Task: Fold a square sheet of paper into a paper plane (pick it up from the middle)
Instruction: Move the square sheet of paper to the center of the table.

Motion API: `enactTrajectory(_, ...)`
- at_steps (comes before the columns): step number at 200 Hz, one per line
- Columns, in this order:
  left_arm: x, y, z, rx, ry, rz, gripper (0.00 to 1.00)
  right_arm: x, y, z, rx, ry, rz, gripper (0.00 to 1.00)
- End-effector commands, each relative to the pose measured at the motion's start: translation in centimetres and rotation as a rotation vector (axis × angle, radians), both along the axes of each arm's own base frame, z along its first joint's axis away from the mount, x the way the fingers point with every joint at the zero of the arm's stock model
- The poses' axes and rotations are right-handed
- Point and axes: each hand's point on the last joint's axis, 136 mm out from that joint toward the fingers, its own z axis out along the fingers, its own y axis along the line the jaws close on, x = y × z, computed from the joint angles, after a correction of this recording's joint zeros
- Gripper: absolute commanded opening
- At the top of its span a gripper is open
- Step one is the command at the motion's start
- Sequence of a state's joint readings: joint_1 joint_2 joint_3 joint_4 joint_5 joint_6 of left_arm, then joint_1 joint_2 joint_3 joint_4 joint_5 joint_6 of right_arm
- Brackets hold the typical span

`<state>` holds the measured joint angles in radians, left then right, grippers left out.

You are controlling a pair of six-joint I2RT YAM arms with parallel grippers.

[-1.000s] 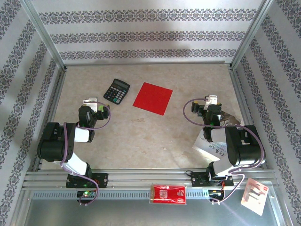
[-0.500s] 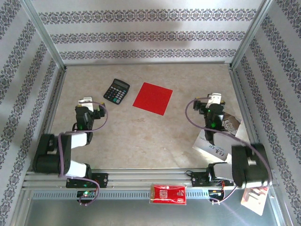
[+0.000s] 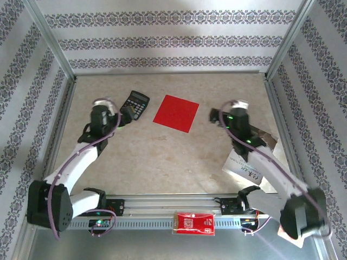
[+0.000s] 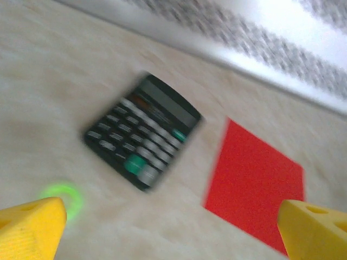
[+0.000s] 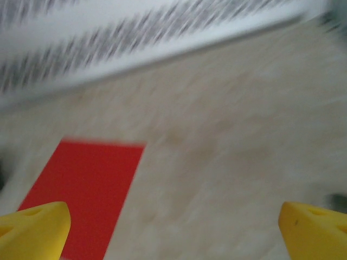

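The square sheet of paper [image 3: 176, 113] is bright red and lies flat and unfolded on the marble tabletop, right of a black calculator [image 3: 135, 104]. My left gripper [image 3: 120, 111] hovers open at the calculator's near left side. In the left wrist view, the calculator [image 4: 143, 138] and the sheet [image 4: 255, 184] lie ahead of the left gripper [image 4: 173, 233], whose yellow fingertips [image 4: 32, 227] stand wide apart. My right gripper [image 3: 217, 115] is open, just right of the sheet. Its wrist view is blurred; the sheet [image 5: 81, 189] is ahead to the left of the right gripper [image 5: 173, 230].
A grey printed booklet [image 3: 244, 165] lies under the right arm. A red-and-white packet [image 3: 193, 222] sits on the front rail, another packet [image 3: 293, 225] at the near right corner. Aluminium posts and patterned walls [image 3: 173, 40] enclose the table.
Both arms have unfolded and reached toward the far side. The left gripper went up to the calculator, the right one up and left toward the sheet. Paper and calculator have not moved.
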<state>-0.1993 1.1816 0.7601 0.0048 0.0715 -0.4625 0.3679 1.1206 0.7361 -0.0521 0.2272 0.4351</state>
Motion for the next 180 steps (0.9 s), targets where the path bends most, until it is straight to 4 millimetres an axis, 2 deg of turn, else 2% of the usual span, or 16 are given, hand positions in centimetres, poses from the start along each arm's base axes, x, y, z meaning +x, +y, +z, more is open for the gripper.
enactTrajectory(1, -1.8, -1.3, -3.2, 0.201, 0.238, -0.055, 1.0, 0.3, 6.5, -4.0, -0.058, 0.209, 0.214, 0.93)
enactTrajectory(18, -1.2, -1.5, -3.8, 0.209, 0.264, -0.055, 1.0, 2.8, 11.0, -6.7, -0.105, 0.321, 0.309, 0.79)
enactTrajectory(30, -0.9, -1.5, -3.9, 0.208, 0.269, -0.052, 1.0, 4.7, 12.8, -7.5, -0.13, 0.352, 0.326, 0.7)
enactTrajectory(36, -0.8, -1.5, -3.9, 0.204, 0.272, -0.046, 1.0, 5.7, 13.7, -8.6, -0.128, 0.381, 0.341, 0.65)
enactTrajectory(67, -1.1, -2.1, -4.1, 0.153, 0.288, -0.057, 1.0, 9.4, 15.5, -11.8, -0.102, 0.472, 0.342, 0.51)
enactTrajectory(94, -1.9, -1.9, -4.4, 0.149, 0.303, -0.055, 1.0, 10.7, 15.7, -15.1, -0.117, 0.566, 0.3, 0.48)
enactTrajectory(119, -2.7, -1.6, -4.7, 0.146, 0.307, -0.051, 1.0, 10.6, 15.7, -17.4, -0.122, 0.64, 0.279, 0.46)
enactTrajectory(136, -3.1, -1.4, -4.9, 0.151, 0.314, -0.045, 1.0, 9.7, 15.8, -18.7, -0.13, 0.69, 0.281, 0.43)
enactTrajectory(155, -3.7, -1.0, -5.1, 0.157, 0.323, -0.032, 1.0, 7.6, 16.0, -19.6, -0.149, 0.738, 0.281, 0.42)
enactTrajectory(180, -4.8, -0.7, -5.6, 0.131, 0.338, -0.007, 1.0, 3.9, 16.0, -20.8, -0.153, 0.793, 0.272, 0.4)
